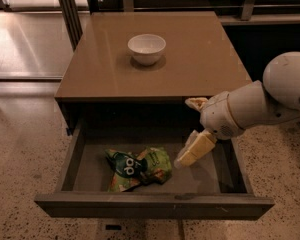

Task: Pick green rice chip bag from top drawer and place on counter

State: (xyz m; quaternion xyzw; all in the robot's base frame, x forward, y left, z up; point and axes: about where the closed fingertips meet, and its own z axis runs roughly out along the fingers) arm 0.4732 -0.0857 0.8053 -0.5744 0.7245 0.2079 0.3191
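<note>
The green rice chip bag (137, 168) lies crumpled on the grey floor of the open top drawer (155, 207), left of centre. The gripper (186, 132) hangs over the drawer's right half, just right of the bag and apart from it. Its jaws stand wide apart and hold nothing. The lower finger (194, 150) reaches down into the drawer close to the bag's right edge, and the upper finger (196, 103) sits at the counter's front edge. The glossy tan counter (100, 69) is above the drawer.
A white bowl (146, 48) stands on the counter near its back middle. The white arm (270, 101) comes in from the right over the drawer's right side. Speckled floor surrounds the cabinet, and dark furniture legs stand behind it.
</note>
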